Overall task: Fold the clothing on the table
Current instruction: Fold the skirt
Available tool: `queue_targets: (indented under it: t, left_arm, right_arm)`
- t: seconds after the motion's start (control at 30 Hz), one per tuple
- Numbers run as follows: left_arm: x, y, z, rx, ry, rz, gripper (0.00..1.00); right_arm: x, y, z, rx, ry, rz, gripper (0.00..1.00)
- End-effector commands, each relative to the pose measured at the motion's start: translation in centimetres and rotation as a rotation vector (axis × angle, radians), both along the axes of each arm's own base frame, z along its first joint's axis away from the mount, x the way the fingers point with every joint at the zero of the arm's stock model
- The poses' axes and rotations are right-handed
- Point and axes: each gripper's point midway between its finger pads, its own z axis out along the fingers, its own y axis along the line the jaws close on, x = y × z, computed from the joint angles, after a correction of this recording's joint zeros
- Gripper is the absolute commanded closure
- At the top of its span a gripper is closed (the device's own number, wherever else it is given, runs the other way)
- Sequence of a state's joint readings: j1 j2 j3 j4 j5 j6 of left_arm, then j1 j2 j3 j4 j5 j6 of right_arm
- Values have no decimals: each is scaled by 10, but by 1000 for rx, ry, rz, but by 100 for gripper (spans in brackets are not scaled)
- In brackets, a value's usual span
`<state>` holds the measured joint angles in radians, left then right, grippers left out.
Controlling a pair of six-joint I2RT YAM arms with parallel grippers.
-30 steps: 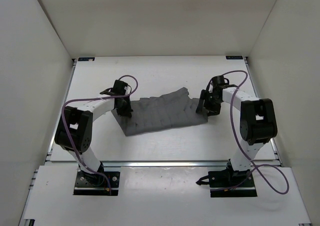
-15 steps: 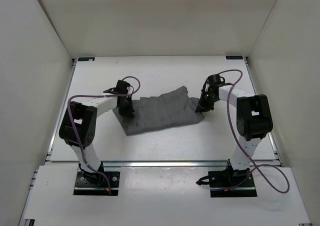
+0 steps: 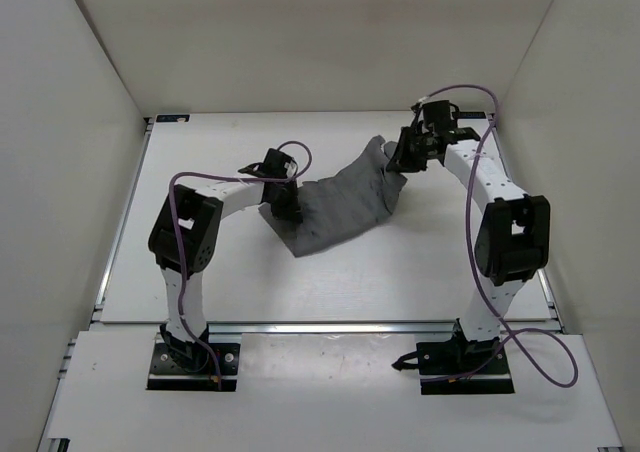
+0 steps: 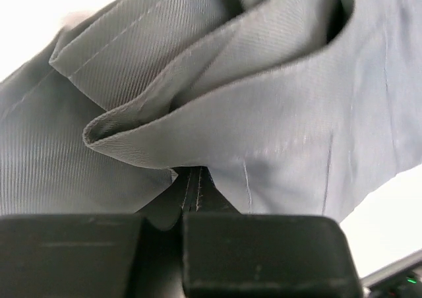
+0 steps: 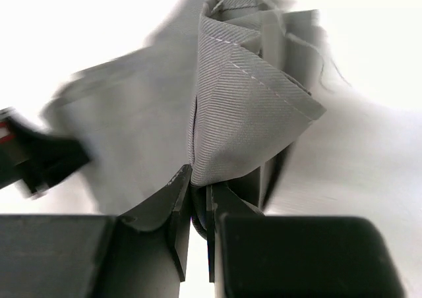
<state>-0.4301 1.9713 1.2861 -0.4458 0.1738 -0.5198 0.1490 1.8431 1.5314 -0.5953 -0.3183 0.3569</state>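
Both the left gripper (image 3: 284,203) and the right gripper (image 3: 399,158) pinch an end of the grey pleated cloth skirt (image 3: 342,204) on the flat white table (image 3: 430,272).

Clothing (image 4: 283,113) grey woven cloth, fine diagonal twill rib, matt, stitched seam lines, table (image 3: 400,272) smooth matt white, rail (image 3: 330,326) bare silvery metal, right gripper (image 5: 200,196) matt black plastic, cable (image 3: 462,88) smooth purple sheath.

Overhead view: bright, even, diffuse light; white worktop (image 3: 330,282) and walls (image 3: 80,122) almost shadowless, only a thin soft shadow beside the grey clothing (image 3: 345,202); sharp throughout. Wrist views: background blown out to white, cloth weave crisp mid-frame; right wrist view blurred at left and far edges
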Motion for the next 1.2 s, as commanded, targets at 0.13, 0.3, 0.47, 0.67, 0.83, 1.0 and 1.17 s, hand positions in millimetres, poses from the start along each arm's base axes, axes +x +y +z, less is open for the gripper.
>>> queue_targets:
  t: [0.13, 0.3, 0.47, 0.67, 0.83, 1.0, 1.17]
  left_arm:
    - [18, -47, -2, -166, 33, 39, 100]
    - [32, -76, -2, -227, 40, 19, 100]
    - [35, -74, -4, -271, 51, 49, 100]
    - [27, -58, -6, -293, 58, 67, 100]
    - [19, -50, -6, -311, 71, 74, 100]
    - [9, -50, -4, -329, 78, 66, 100]
    - [1, -44, -12, -322, 99, 57, 100]
  right_arm:
    - [-30, 95, 82, 48, -233, 302, 100]
    - [-67, 153, 58, 60, -174, 466, 100]
    - [-91, 178, 25, 65, -110, 497, 100]
    - [-85, 179, -1, 56, -61, 451, 100]
    - [-71, 183, -7, 45, -65, 448, 100]
    - [-57, 195, -7, 85, -66, 455, 100]
    - [-56, 214, -6, 131, -57, 480, 100]
